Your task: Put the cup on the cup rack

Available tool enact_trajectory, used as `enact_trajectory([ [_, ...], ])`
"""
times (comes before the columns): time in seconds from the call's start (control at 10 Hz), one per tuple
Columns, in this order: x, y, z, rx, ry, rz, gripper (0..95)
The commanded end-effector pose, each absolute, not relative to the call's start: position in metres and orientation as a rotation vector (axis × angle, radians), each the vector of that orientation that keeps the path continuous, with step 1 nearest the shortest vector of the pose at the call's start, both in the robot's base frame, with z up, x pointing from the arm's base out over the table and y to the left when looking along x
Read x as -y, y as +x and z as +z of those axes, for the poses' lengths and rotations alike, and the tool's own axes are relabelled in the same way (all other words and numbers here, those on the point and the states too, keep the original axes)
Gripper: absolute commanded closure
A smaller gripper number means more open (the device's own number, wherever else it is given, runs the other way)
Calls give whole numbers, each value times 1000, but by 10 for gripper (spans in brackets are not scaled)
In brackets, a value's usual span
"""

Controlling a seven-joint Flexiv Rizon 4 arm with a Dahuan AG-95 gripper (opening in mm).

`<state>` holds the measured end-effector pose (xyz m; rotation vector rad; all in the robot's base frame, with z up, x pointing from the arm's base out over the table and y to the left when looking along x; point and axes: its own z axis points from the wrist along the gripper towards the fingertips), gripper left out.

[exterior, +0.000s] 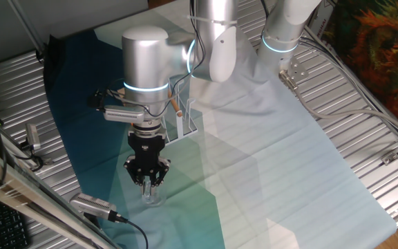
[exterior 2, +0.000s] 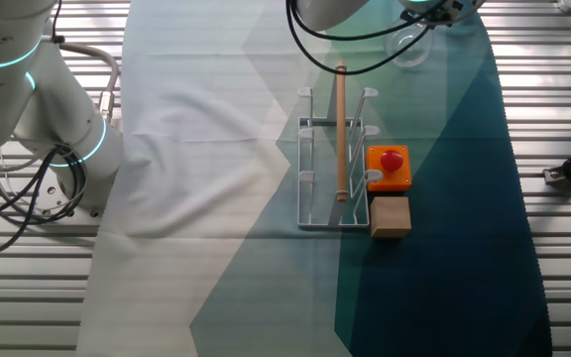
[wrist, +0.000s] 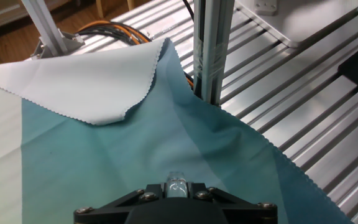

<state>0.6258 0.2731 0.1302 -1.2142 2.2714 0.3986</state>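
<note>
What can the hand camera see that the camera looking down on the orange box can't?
Only the hand view shows the upright metal post and the cloth's scalloped white corner. Only the other fixed view shows the cup rack, the orange box with its red button, and the small brown block. Both show the cup, just a bit of glass in the hand view, and the teal cloth.

A robotics lab: slotted aluminium table (exterior: 365, 131), loose cables (exterior 2: 28, 188), orange emergency-stop box (exterior 2: 389, 168).
</note>
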Motion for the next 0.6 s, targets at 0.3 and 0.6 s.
enact_trajectory([
  [0.3, -273, 626, 131, -2259, -1234, 395, 950],
  [0.6, -273, 626, 131, -2261, -1243, 379, 950],
])
